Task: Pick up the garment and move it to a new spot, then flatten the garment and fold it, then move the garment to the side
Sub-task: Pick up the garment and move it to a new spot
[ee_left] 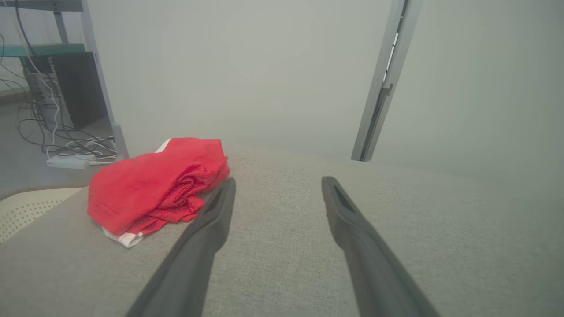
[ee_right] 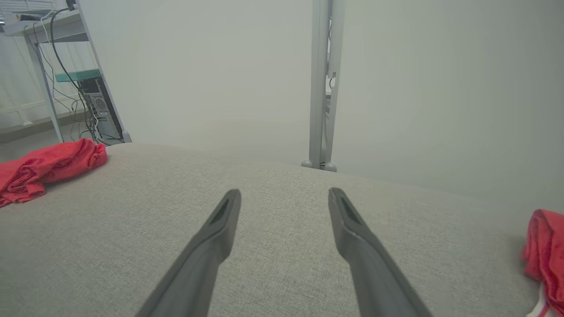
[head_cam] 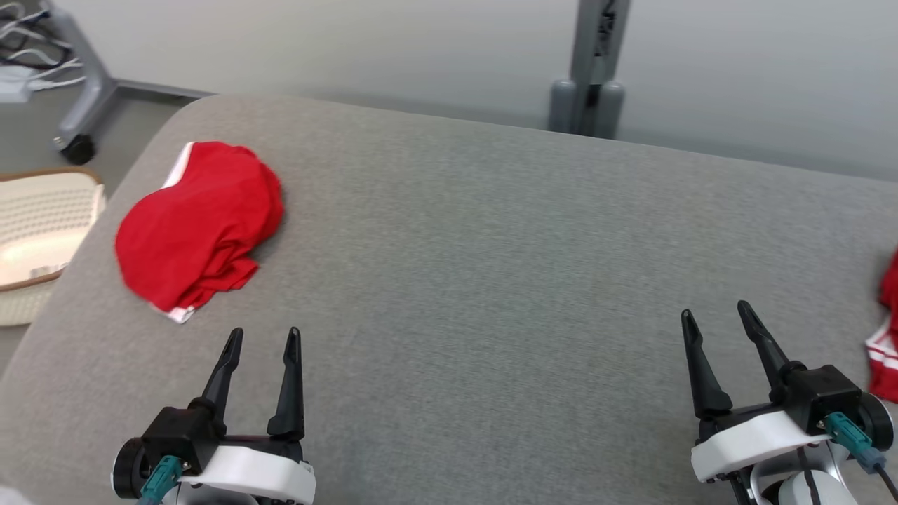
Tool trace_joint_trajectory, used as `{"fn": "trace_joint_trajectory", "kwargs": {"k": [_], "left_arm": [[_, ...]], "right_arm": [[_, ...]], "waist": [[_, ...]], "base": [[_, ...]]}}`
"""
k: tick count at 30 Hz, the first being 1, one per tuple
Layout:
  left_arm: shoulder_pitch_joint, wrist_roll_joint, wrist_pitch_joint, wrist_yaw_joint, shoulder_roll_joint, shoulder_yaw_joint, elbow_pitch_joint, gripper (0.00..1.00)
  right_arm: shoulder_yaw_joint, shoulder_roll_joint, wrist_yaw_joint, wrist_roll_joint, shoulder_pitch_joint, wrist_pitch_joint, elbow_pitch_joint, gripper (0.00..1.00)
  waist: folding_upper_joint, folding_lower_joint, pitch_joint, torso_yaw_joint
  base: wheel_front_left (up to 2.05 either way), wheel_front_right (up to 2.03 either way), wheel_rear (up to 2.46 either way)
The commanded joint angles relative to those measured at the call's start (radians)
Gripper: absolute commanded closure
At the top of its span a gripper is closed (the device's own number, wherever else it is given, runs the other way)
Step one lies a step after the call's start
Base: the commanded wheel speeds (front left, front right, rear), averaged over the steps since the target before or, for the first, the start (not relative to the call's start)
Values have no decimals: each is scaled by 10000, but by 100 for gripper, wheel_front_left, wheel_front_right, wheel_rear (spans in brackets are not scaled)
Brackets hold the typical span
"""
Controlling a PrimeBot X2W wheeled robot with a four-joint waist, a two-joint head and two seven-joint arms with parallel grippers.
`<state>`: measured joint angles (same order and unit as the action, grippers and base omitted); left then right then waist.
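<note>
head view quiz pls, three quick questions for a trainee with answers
1. True or false: the left gripper holds the red garment on the table.
2. What stands beside the table's left edge? A basket, B chair, C bucket.
3. Fill in: the second red garment lies at the table's ___ edge.
Key: 1 false, the left gripper is open and clear of the red garment; 2 A; 3 right, beside the open right gripper.

At the right end of the grey table (head_cam: 491,245), a red garment (head_cam: 885,344) with white stripes is cut off by the picture's edge. Left of the table, a cream basket (head_cam: 35,231) runs out of frame, its contents unclear.
</note>
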<state>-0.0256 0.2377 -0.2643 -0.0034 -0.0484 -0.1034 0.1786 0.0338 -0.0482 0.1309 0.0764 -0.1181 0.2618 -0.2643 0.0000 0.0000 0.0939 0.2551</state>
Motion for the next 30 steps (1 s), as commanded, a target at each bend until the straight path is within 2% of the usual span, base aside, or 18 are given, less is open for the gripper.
{"fn": "trace_joint_trajectory", "kwargs": {"k": [1,16,30], "left_arm": [[36,-71,4,-12,-40,63,14,0],[582,-422,4,-213,-40,362,37,0],[781,-122,4,72,-39,780,-395,0]], "right_arm": [[46,-53,-2,65,-34,35,21,0],[759,-57,-2,629,474,35,-59,0],[1354,-62,-2,543,-160,35,-331,0]], "waist": [[0,0,-55,530],[0,0,-1032,2502],[0,0,-777,2724]], "base": [[0,0,0],[0,0,0],[0,0,0]]}}
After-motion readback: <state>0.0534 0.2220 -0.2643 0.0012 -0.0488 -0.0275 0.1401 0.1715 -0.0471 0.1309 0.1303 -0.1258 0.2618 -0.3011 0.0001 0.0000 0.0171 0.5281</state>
